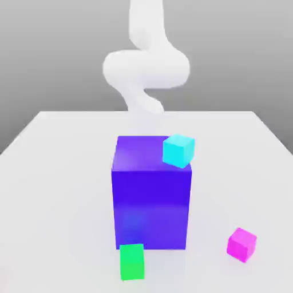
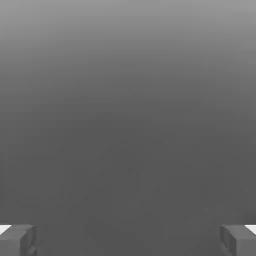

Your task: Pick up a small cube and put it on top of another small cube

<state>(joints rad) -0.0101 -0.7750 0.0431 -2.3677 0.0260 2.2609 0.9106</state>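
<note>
A cyan small cube [image 1: 178, 150] sits tilted on the top of a large blue block [image 1: 151, 200], at the corner on the exterior view's right. A green small cube [image 1: 132, 261] lies on the white table just in front of the block. Out on the table toward the exterior view's right rests a magenta small cube [image 1: 241, 244]. My white arm [image 1: 146, 68] rises behind the block. In the hand view my gripper [image 2: 128, 240] is open, its two grey fingertips [image 2: 17, 239] far apart with nothing between them, facing a plain grey background.
The white table [image 1: 51, 189] spreads around the block, with its far edge behind the arm. The large blue block stands tall in the middle and hides the table behind it.
</note>
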